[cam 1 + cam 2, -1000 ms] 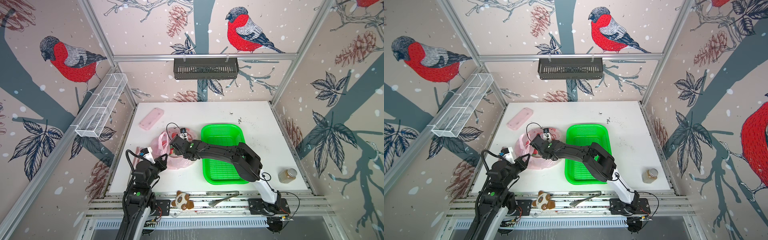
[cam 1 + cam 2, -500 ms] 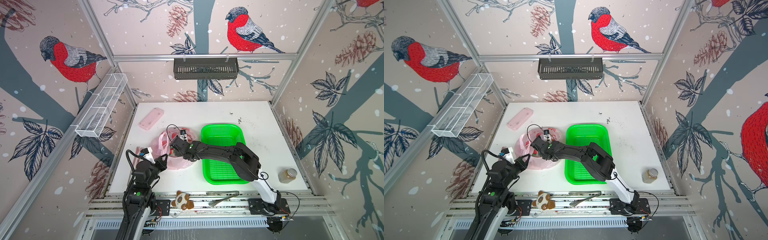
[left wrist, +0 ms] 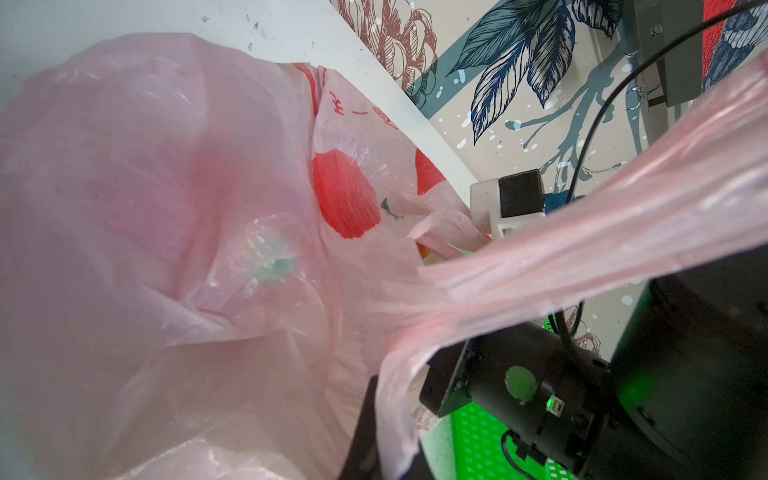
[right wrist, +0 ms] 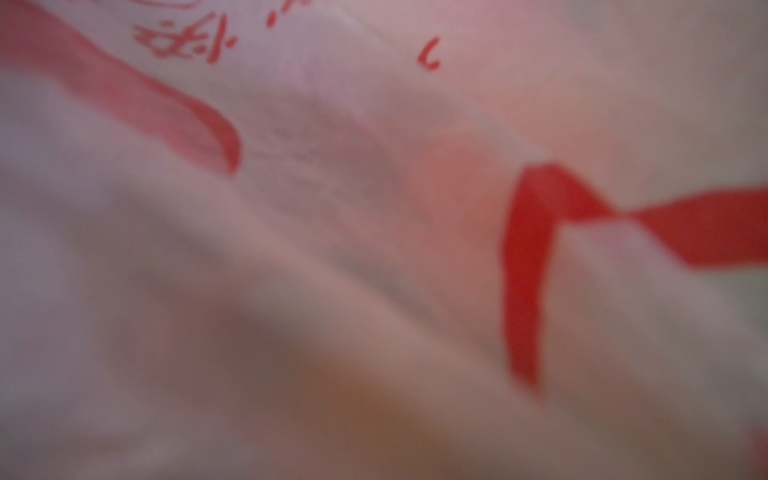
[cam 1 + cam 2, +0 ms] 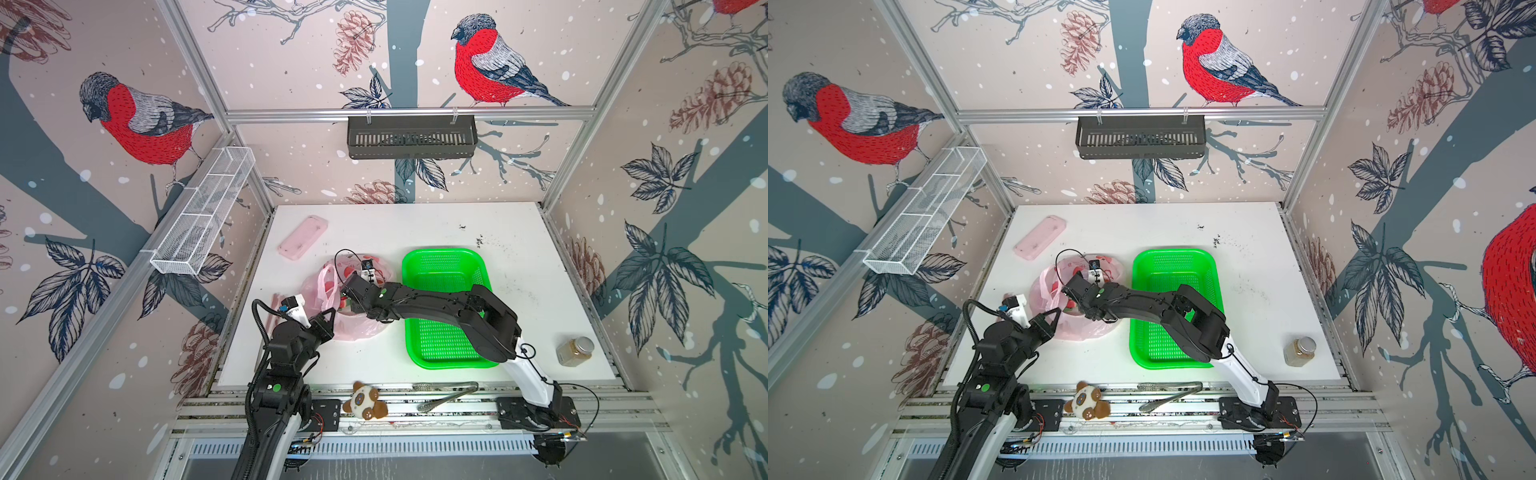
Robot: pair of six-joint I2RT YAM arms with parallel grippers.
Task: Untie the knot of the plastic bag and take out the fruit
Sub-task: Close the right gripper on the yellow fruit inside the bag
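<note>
The pale-pink plastic bag (image 5: 359, 328) with red prints lies slumped on the white table, left of the green basket. My left gripper (image 5: 329, 318) is at the bag's near-left side, shut on a stretched strip of its handle film (image 3: 582, 232), which runs between the dark fingers (image 3: 361, 432). My right gripper (image 5: 345, 300) reaches from the right into the bag's mouth, and the bag hides its jaws. The right wrist view shows only blurred bag film (image 4: 332, 208). A magenta-red fruit (image 3: 178, 183) shows dimly through the film. The knot is out of view.
A green basket (image 5: 415, 266) stands right of the bag, under my right arm. A flat pink case (image 5: 302, 237) lies at the back left and a jar (image 5: 575, 351) at the front right. A plush toy (image 5: 365, 405) and metal tongs (image 5: 446, 392) lie on the front rail.
My right wrist has hardly moved in the bag's mouth. The left gripper keeps its hold and has not moved.
</note>
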